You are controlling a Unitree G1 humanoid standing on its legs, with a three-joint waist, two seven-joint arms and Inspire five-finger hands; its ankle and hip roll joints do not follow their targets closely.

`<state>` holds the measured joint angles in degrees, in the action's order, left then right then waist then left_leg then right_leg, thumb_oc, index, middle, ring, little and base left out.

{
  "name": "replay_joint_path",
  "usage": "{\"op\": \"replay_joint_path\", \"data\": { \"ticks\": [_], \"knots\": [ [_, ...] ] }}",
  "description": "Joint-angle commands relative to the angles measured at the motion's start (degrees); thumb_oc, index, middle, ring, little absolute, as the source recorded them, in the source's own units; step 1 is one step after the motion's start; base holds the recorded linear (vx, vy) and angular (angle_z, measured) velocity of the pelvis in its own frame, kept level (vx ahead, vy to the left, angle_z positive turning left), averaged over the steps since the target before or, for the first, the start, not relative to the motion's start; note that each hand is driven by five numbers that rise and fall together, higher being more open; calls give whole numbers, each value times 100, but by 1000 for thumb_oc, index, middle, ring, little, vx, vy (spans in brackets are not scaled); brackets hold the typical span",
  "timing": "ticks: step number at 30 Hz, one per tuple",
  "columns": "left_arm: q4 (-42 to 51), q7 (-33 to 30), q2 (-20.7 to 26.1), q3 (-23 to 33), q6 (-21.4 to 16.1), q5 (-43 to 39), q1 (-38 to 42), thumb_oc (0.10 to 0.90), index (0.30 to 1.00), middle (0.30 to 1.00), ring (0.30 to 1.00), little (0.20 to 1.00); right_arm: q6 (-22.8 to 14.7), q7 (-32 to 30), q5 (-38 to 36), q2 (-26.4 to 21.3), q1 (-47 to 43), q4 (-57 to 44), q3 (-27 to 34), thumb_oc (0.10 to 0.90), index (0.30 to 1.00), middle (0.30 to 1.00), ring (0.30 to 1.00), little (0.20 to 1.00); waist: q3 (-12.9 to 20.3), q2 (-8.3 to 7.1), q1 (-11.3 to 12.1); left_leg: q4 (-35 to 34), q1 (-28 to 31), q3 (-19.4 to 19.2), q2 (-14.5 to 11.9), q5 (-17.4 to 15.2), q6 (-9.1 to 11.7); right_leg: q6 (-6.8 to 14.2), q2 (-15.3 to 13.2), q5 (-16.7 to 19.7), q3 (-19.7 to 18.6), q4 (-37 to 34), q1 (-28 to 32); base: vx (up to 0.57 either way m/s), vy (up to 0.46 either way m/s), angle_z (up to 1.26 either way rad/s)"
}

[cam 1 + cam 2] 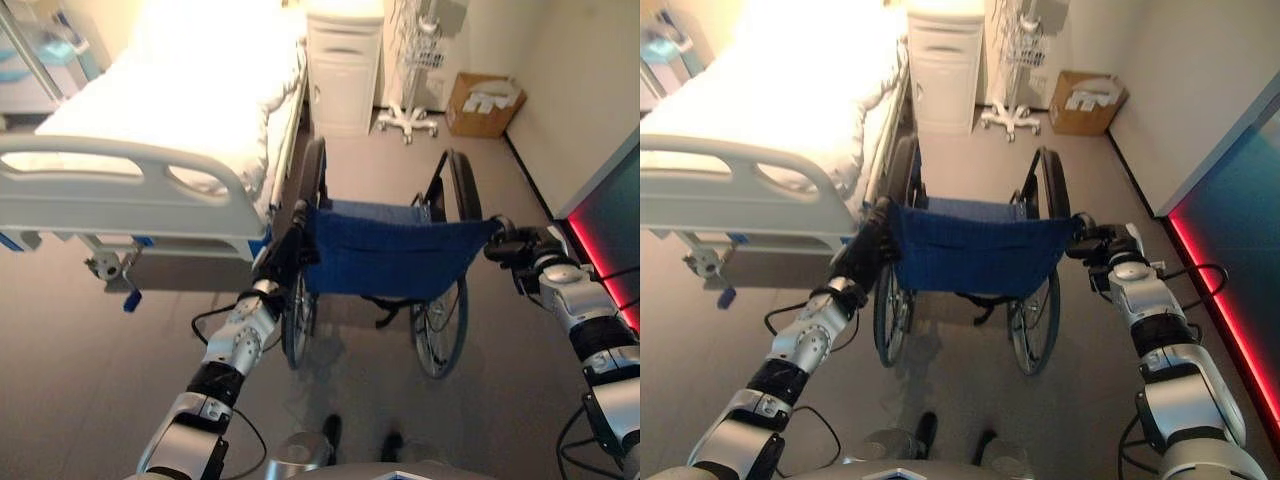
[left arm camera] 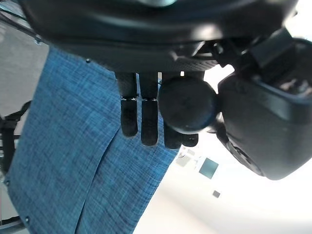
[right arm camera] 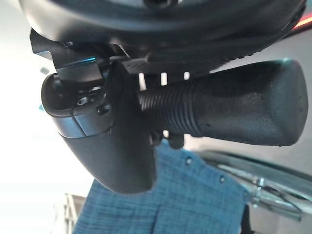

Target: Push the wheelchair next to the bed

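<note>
The left hand [image 1: 283,262] is curled round the wheelchair's left push handle [image 2: 187,105]. In the left wrist view its fingers [image 2: 141,117] wrap behind the round black end of the handle, with the thumb on the other side. The right hand [image 1: 1102,248] is closed on the right push handle [image 3: 229,114]; the right wrist view shows the thumb and fingers hugging the ribbed black grip (the thick end sticks out past the hand).

The wheelchair [image 1: 395,255] stands on the floor right in front of the robot, with its blue cloth back [image 1: 975,250] facing us and its big wheels on both sides. Its left wheel is just beside the foot end of the bed [image 1: 170,130], near the corner.

The bed has white sheets and a pale rail [image 1: 120,175] across its foot end. Past the bed a white cabinet [image 1: 343,65] stands against the far wall. Next to it is a white stand on wheels [image 1: 408,118]. A brown cardboard box [image 1: 483,103] sits on the floor in the corner, with some white things in it (I cannot tell what they are). The floor [image 1: 80,350] is grey. A red strip of light [image 1: 1220,300] runs along the bottom of the wall on the right.
</note>
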<state>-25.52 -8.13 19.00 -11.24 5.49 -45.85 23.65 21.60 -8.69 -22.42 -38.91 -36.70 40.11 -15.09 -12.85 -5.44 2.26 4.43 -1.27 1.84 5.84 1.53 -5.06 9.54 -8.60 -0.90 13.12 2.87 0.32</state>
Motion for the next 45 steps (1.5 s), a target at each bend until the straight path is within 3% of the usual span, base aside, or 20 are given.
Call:
{"op": "replay_joint_path", "data": {
  "ticks": [1, 5, 7, 10, 11, 13, 14, 17, 19, 21, 22, 24, 27, 29, 32, 35, 38, 40, 43, 45],
  "knots": [
    [-41, -231, 47, -63, 15, 78, -413, 400, 300, 300, 300, 300, -501, 659, -266, 444, -390, -668, -228, 400, 300, 300, 300, 300, -18, -43, 164, 808, 805, -263, 39, -1374, -22, 121, -351, 1492, -369, -15, -911, 321, -277, 99],
    [-82, -204, 5, 25, -4, 161, -464, 400, 300, 300, 300, 300, -402, 763, -265, 474, -337, -670, -206, 400, 300, 300, 300, 300, 17, -30, 112, 1067, 903, -155, -84, -1569, 6, 41, -326, 1206, -495, 295, -801, 252, -305, 56],
    [-89, -314, -27, 23, 15, 62, -466, 400, 300, 300, 300, 300, -313, 806, -146, 521, -298, -750, -261, 400, 300, 300, 300, 300, 102, 18, 34, 1174, 1134, -178, -294, -1659, 190, -61, -257, 1013, -476, 572, -752, 291, -315, 41],
    [-169, -409, -81, 42, 10, -175, -438, 400, 300, 300, 300, 300, -185, 810, -138, 500, -307, -874, -374, 400, 300, 300, 300, 300, 242, 107, -88, 1482, 1281, -263, -661, -1053, 523, -344, -51, 776, -398, 583, -578, 243, -280, 26],
    [-203, -414, -136, 42, -35, -183, -435, 400, 300, 300, 300, 300, -154, 759, -158, 479, -327, -905, -428, 400, 300, 300, 300, 300, 281, 106, -132, 2058, 1159, -352, -783, -734, 660, -517, 40, 664, -339, 527, -435, 177, -273, 45],
    [-226, -396, -198, 49, -92, -174, -478, 400, 300, 300, 300, 300, -121, 700, -149, 449, -326, -965, -468, 400, 300, 300, 300, 300, 290, 80, -132, 2750, 869, -478, -830, -429, 766, -698, 101, 534, -243, 451, -207, 187, -274, 59],
    [-245, -356, -228, 43, -124, -122, -513, 400, 300, 300, 300, 300, -108, 644, -131, 439, -316, -997, -485, 400, 300, 300, 300, 300, 276, 64, -132, 3153, 661, -587, -839, -357, 783, -789, 127, 460, -201, 434, -89, 158, -209, 55],
    [-284, -256, -246, 17, -122, 50, -526, 400, 300, 300, 300, 300, -81, 492, -131, 441, -274, -1056, -480, 400, 300, 300, 300, 300, 233, 60, -126, 3361, 280, -763, -965, -366, 758, -881, 179, 343, -172, 424, 116, 187, -161, 23],
    [-317, -151, -193, 36, -123, 106, -524, 400, 300, 300, 300, 300, -92, 392, -102, 474, -236, -1038, -466, 400, 300, 300, 300, 300, 219, 138, -87, 2613, 221, -813, -796, -437, 669, -820, 305, 223, -243, 400, 314, 233, -38, 36],
    [-323, -106, -127, 39, -135, 10, -507, 400, 300, 300, 300, 300, -33, 301, -86, 510, -196, -1047, -471, 400, 300, 300, 300, 300, 284, 302, -41, 913, 310, -964, -634, -190, 705, -745, 582, 105, -281, 256, 600, 320, 55, 25],
    [-325, -102, -126, 33, -134, 1, -501, 400, 300, 300, 300, 300, -32, 290, -89, 509, -183, -1052, -468, 400, 300, 300, 300, 300, 286, 305, -34, 807, 318, -961, -606, -162, 709, -739, 594, 96, -279, 238, 630, 331, 50, 15],
    [-258, -71, -128, -27, -88, -101, -504, 400, 300, 300, 300, 300, -61, 196, -104, 502, -32, -1122, -425, 400, 300, 300, 300, 300, 331, 405, 84, -96, 54, -895, -482, 294, 844, -733, 792, -10, -265, 127, 870, 295, 23, 7],
    [-145, 44, -99, -69, -44, -124, -589, 400, 300, 300, 300, 300, -146, 281, -155, 333, 151, -1186, -331, 400, 300, 300, 300, 300, 376, 441, 253, -527, -535, -1012, -499, 888, 976, -811, 990, -232, -407, -19, 1254, 332, 32, -14],
    [-111, 82, -97, -52, -12, -72, -633, 400, 300, 300, 300, 300, -184, 388, -120, 270, 194, -1161, -290, 400, 300, 300, 300, 300, 409, 414, 296, -391, -651, -1109, -483, 851, 950, -824, 977, -327, -408, -38, 1354, 306, 75, -26],
    [-159, 27, -93, -27, 2, -25, -585, 400, 300, 300, 300, 300, -275, 502, -56, 271, 213, -1087, -277, 400, 300, 300, 300, 300, 518, 299, 305, -25, -579, -1335, -442, 410, 680, -752, 781, -426, -306, 6, 1431, 305, 118, -46],
    [-267, -39, -83, -63, 51, -75, -406, 400, 300, 300, 300, 300, -366, 482, -111, 288, 151, -953, -337, 400, 300, 300, 300, 300, 574, 174, 393, 251, -465, -1303, -318, 39, 435, -606, 526, -521, -107, 225, 1507, 321, 126, -3],
    [-279, -84, -129, -79, 82, -52, -370, 400, 300, 300, 300, 300, -516, 491, -142, 354, 186, -834, -274, 400, 300, 300, 300, 300, 602, 94, 483, 340, -347, -1279, -190, -100, 240, -330, 126, -10, 46, 1099, 1341, 287, 155, 10],
    [-302, -123, -156, -120, 105, -68, -335, 400, 300, 300, 300, 300, -615, 533, -87, 367, 276, -831, -181, 400, 300, 300, 300, 300, 583, 177, 470, 325, -182, -1209, -177, -184, 149, -282, -157, 507, 53, 2106, 995, 318, 229, 7],
    [-288, -124, -143, -144, 175, -130, -340, 400, 300, 300, 300, 300, -649, 538, -115, 357, 409, -893, -111, 400, 300, 300, 300, 300, 524, 306, 401, 298, 99, -1080, -161, -304, 81, -267, -337, 750, -19, 3268, 574, 273, 185, 27],
    [-256, -196, -176, -146, 215, -153, -348, 400, 300, 300, 300, 300, -609, 563, -121, 379, 404, -912, -108, 400, 300, 300, 300, 300, 502, 353, 353, 243, 345, -1013, -135, -385, 59, -291, -495, 820, 22, 3352, 296, 299, 102, 24]
  ]
}}
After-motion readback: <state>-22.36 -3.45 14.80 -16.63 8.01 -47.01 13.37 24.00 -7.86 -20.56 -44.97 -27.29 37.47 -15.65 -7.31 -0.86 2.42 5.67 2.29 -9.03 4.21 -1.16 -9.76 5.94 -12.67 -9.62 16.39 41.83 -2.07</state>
